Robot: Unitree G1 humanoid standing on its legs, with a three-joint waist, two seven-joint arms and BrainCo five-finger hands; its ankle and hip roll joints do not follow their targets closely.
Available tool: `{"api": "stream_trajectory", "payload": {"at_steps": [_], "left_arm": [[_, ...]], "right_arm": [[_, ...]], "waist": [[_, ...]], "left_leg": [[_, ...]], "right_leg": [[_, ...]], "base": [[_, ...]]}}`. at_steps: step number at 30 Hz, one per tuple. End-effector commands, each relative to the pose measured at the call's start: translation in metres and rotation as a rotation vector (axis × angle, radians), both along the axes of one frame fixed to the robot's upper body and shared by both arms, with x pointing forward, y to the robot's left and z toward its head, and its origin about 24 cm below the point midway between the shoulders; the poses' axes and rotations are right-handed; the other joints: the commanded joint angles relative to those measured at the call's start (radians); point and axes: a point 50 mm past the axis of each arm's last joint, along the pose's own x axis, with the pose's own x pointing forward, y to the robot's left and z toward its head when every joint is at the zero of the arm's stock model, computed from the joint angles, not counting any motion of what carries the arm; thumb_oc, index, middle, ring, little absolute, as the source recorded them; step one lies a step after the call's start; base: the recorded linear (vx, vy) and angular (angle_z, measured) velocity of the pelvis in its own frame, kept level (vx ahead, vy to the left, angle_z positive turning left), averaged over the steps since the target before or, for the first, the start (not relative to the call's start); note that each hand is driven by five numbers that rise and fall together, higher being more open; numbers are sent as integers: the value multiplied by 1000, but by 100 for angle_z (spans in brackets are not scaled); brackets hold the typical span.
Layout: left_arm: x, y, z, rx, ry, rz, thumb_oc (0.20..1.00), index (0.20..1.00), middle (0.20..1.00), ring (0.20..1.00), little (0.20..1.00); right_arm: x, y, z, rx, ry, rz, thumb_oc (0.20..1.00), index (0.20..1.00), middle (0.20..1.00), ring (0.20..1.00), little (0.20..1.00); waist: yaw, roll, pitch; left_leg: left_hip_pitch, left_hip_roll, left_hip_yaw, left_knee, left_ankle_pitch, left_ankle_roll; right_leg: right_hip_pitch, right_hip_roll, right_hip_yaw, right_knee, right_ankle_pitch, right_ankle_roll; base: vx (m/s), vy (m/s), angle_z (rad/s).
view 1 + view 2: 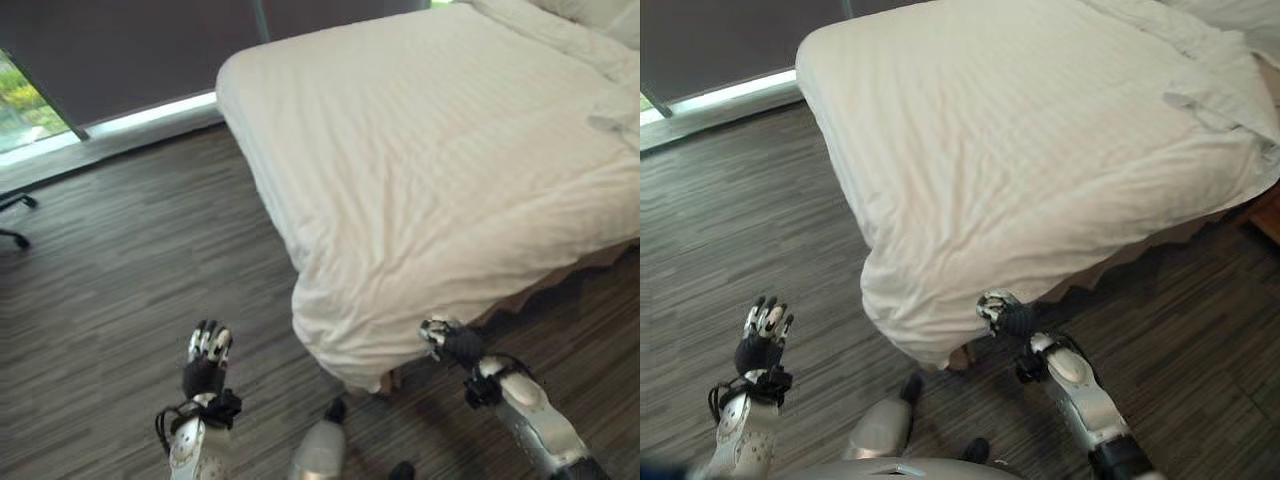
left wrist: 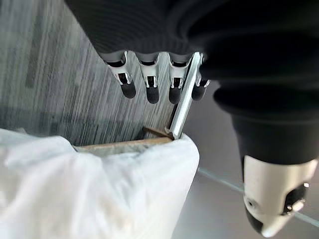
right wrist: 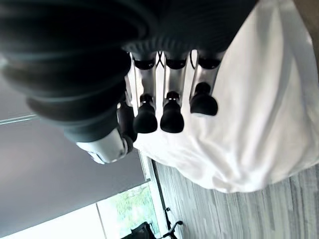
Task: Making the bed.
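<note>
The left hand hangs over the wooden floor, well apart from the bed, its fingers straight and relaxed, holding nothing. To its right, the white duvet covers the mattress and droops in a rumpled bulge over the near corner. The right hand is at the lower hem of that bulge, fingers closed beside the cloth; no pinch on it is visible. The step looks like squaring the corner overhang. Next, the right hand likely needs to take the hem and draw it down evenly, while the left closes in to smooth the side.
</note>
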Motion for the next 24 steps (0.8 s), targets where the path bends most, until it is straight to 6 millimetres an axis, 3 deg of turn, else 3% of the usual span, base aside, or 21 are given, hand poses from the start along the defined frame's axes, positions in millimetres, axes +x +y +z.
{"api": "stream_trajectory", "payload": {"at_steps": [1, 2, 4, 5, 12, 16, 18, 24], "left_arm": [[27, 4, 36, 81, -170, -76, 1000, 1000, 1000, 1000, 1000], [27, 4, 36, 81, -170, -76, 1000, 1000, 1000, 1000, 1000], [30, -1, 34, 87, -153, -122, 1000, 1000, 1000, 1000, 1000], [31, -7, 33, 77, -155, -147, 1000, 1000, 1000, 1000, 1000], [26, -2, 40, 101, -168, -193, 1000, 1000, 1000, 1000, 1000], [27, -1, 43, 113, -170, -218, 1000, 1000, 1000, 1000, 1000], [33, -7, 47, 111, -191, -260, 1000, 1000, 1000, 1000, 1000], [39, -24, 48, 106, -195, -346, 1000, 1000, 1000, 1000, 1000]], "right_arm": [[-4, 16, 14, 65, -87, 49, 200, 200, 200, 200, 200], [-4, 16, 14, 65, -86, 49, 200, 200, 200, 200, 200], [-9, 15, 1, 27, -39, 39, 200, 200, 200, 200, 200], [-10, 18, -8, -2, -7, 51, 200, 200, 200, 200, 200], [2, 12, -23, -136, 26, 33, 200, 200, 200, 200, 200], [25, -1, -11, -217, -32, -6, 200, 200, 200, 200, 200], [45, -4, 9, -257, -116, -18, 200, 200, 200, 200, 200], [64, 4, 40, -239, -231, -13, 200, 200, 200, 200, 200]], "waist": [[-38, -54, -26], [-38, -54, -26], [-62, -35, -75], [-65, -27, -93], [-36, -27, -92], [-20, -20, -67], [-11, -8, -48], [-4, 5, -29]], "left_leg": [[62, 33, 154, 13, -40, 94], [64, 33, 154, 11, -39, 94], [149, 33, 205, -167, -67, 99], [169, 15, 182, -240, -54, 105], [159, -14, 169, -288, -36, 116], [133, -31, 157, -303, -26, 124], [108, -42, 143, -309, -18, 128], [71, -55, 127, -309, -9, 133]], "right_leg": [[-9, -49, -6, -8, 20, 93], [-8, -48, -6, -8, 20, 93], [-11, -54, -45, -12, 24, 112], [-22, -56, -50, -13, 32, 116], [-46, -71, -49, -16, 42, 128], [-80, -84, -50, -16, 59, 138], [-103, -93, -57, -16, 72, 146], [-131, -106, -66, -16, 87, 155]], "base": [[-14, 41, 50], [26, 120, 90], [72, 193, 85], [53, 152, 67], [32, 88, 26], [-48, 49, 5], [-69, 59, 9], [-24, 33, 8]]}}
